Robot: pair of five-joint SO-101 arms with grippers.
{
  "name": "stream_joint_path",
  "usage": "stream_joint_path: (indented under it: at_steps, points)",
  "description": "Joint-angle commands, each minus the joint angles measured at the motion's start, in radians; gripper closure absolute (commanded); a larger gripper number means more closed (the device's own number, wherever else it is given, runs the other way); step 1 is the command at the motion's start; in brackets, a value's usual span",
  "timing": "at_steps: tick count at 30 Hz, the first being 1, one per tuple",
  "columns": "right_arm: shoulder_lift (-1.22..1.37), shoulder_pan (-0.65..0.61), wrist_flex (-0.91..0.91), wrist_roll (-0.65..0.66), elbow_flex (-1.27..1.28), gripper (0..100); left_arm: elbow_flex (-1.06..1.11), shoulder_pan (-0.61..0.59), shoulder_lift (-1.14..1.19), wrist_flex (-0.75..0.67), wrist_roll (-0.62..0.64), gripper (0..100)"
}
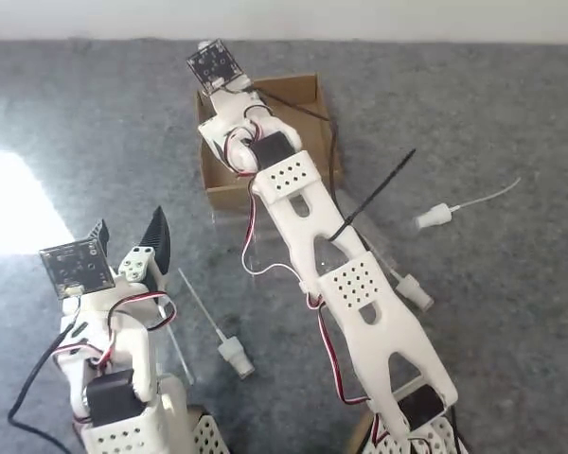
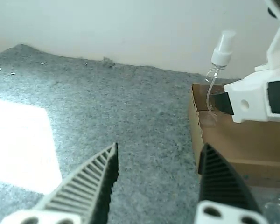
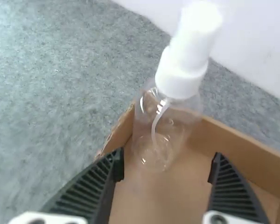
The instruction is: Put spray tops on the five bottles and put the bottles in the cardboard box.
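So far one capped bottle (image 3: 163, 130) stands in the box (image 1: 308, 95) at twelve o'clock; left and right jaws both gape empty; four spray tops (image 1: 235, 352) wait loose.

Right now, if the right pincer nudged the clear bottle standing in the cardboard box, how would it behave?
Probably tips easily: the bottle is tall, narrow and looks empty, with the white spray top up high. Its clear plastic likely feels light and smooth, perhaps slippery. The cardboard box wall beside it might catch it.
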Motion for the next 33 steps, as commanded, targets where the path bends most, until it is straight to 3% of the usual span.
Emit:
stream_joint_path:
  at_steps: [1,9,18,29,33]
  points:
    - [-0.044,0.012,0.108,-0.009,-0.138,73.4,-0.004,-0.005,-0.018,-0.023,0.005,74]
    - [-0.085,-0.002,0.288,-0.008,-0.176,73.4,-0.004,-0.006,-0.018,-0.021,-0.003,74]
    - [-0.255,-0.076,0.631,-0.008,-0.176,73.4,0.012,-0.006,-0.018,-0.028,-0.06,74]
    - [-0.392,-0.082,0.816,-0.011,-0.176,73.4,0.015,-0.006,-0.018,-0.028,-0.06,74]
    - [-0.441,-0.074,0.822,-0.127,-0.175,73.5,0.015,-0.006,-0.018,-0.028,-0.058,74]
